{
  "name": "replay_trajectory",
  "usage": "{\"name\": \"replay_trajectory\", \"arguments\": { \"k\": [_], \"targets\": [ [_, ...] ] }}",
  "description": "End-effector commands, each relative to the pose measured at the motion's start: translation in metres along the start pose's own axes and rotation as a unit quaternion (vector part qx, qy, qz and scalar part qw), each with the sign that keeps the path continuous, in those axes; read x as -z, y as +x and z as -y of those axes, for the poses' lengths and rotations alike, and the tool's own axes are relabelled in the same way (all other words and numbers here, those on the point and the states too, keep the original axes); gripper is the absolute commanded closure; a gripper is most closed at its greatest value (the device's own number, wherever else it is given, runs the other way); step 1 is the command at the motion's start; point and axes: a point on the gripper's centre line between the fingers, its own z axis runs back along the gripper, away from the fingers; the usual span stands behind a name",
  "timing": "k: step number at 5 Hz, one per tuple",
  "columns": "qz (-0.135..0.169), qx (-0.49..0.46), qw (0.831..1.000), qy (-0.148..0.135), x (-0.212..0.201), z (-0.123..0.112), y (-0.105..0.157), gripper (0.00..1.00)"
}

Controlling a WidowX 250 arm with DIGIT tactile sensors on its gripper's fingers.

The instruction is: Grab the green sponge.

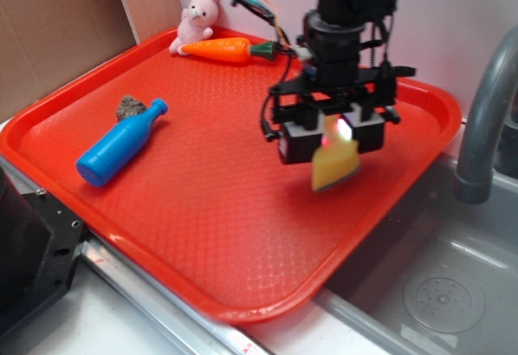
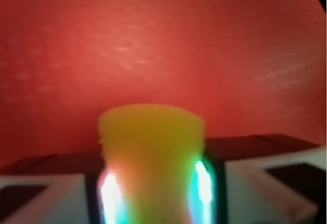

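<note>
The green sponge (image 1: 334, 166) is a yellow foam wedge that hangs from my gripper (image 1: 333, 138) above the right part of the red tray (image 1: 202, 209). My gripper is shut on it, the two fingers pressing its upper end from both sides. In the wrist view the sponge (image 2: 152, 147) fills the lower middle, blurred, squeezed between glowing finger pads (image 2: 110, 196), with the red tray floor (image 2: 163, 45) behind it. Its dark scouring layer shows only as a thin edge along the bottom in the exterior view.
A blue bottle (image 1: 120, 143) lies at the tray's left with a small brown-grey rocky lump (image 1: 129, 107) beside its neck. An orange carrot toy (image 1: 220, 48) and a pink plush bunny (image 1: 197, 19) lie at the back rim. A metal sink (image 1: 437, 290) and grey faucet (image 1: 486, 104) stand at the right.
</note>
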Motion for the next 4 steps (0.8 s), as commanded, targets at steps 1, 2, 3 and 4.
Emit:
{"name": "replay_trajectory", "arguments": {
  "k": [1,2,3,4],
  "targets": [
    [0.06,0.27,0.952,-0.129,-0.116,-0.034,0.05,1.0],
    [0.1,0.39,0.899,-0.171,-0.156,-0.06,0.083,1.0],
    [0.1,0.489,0.861,-0.097,-0.168,-0.061,0.125,1.0],
    [0.116,0.505,0.854,-0.043,-0.18,-0.071,0.132,1.0]
  ]
}}
